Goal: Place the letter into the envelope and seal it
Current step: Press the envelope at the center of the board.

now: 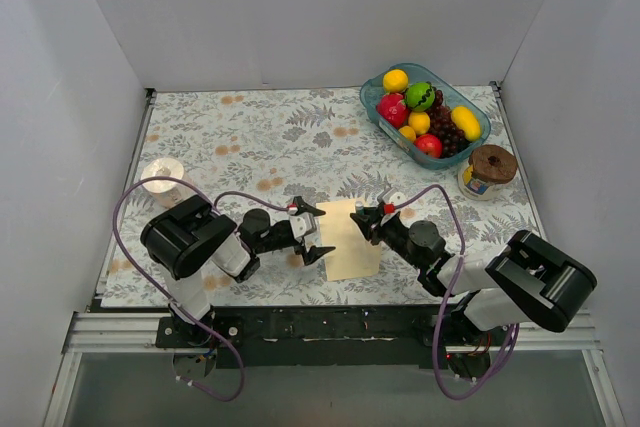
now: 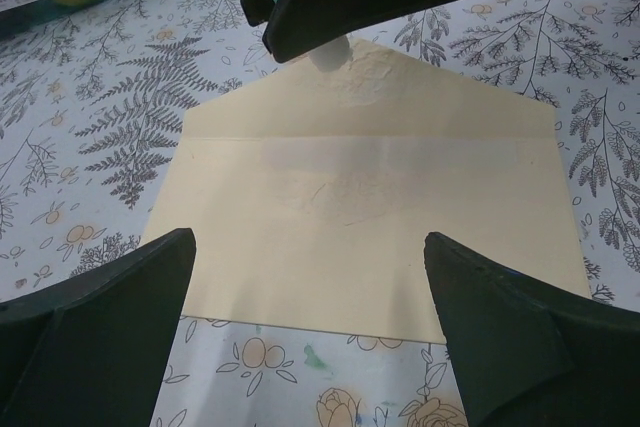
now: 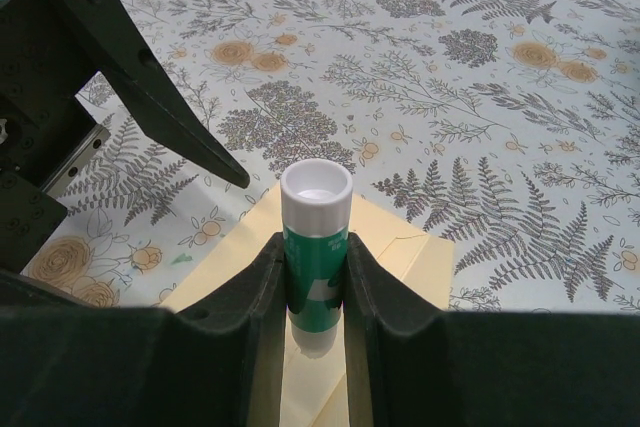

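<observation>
The cream-yellow envelope (image 1: 350,247) lies flat on the floral tablecloth between both arms, its pointed flap open (image 2: 400,97) and turned toward the right arm. My right gripper (image 1: 363,217) is shut on a green glue stick (image 3: 316,247) with a white end. The stick stands upright with its lower end above the flap (image 3: 400,247). My left gripper (image 1: 320,232) is open, its fingers spread above the envelope's opposite long edge (image 2: 330,322), with nothing between them. The letter is hidden in every view.
A blue tray of toy fruit (image 1: 375,107) stands at the back right, with a brown-lidded jar (image 1: 487,169) next to it. A white roll (image 1: 163,177) sits at the left. White walls close in three sides.
</observation>
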Available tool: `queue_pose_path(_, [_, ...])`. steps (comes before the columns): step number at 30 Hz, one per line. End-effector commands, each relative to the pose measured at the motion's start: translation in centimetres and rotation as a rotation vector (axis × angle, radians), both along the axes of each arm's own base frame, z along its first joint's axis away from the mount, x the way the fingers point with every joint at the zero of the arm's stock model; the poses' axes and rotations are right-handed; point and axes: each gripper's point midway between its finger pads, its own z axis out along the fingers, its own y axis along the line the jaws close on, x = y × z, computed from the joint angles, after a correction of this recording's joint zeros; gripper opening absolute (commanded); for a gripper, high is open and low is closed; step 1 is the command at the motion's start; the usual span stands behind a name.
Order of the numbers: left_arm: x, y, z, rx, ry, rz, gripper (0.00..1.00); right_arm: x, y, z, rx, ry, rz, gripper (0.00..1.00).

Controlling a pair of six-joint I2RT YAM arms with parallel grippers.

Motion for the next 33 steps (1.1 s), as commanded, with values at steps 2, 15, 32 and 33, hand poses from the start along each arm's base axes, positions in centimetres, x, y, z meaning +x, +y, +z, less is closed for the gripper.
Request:
queue_pose_path(2, [0.7,-1.6,6.0,-0.167,-0.215,-0.052,0.98,0.2,0.2,1.3,0.045,-0.046,0.009,0.01])
queue_pose_path(15, [0.7,-0.7,4.1,-0.147,-0.149,0.005,0.98,1.0,0.7,1.2,0.059,-0.039,0.013,0.01])
queue_pose_path(32, [-0.7,-1.1,4.3,-0.225,-0.046,-0.044,0.91,0.9,1.5,0.7,0.049,-0.020,0.045,0.01])
queue_pose_path(33, [-0.9,-1.2,4.1,-0.220,-0.043,-0.050,0.91,0.9,1.5,0.6,0.048,-0.018,0.045,0.01])
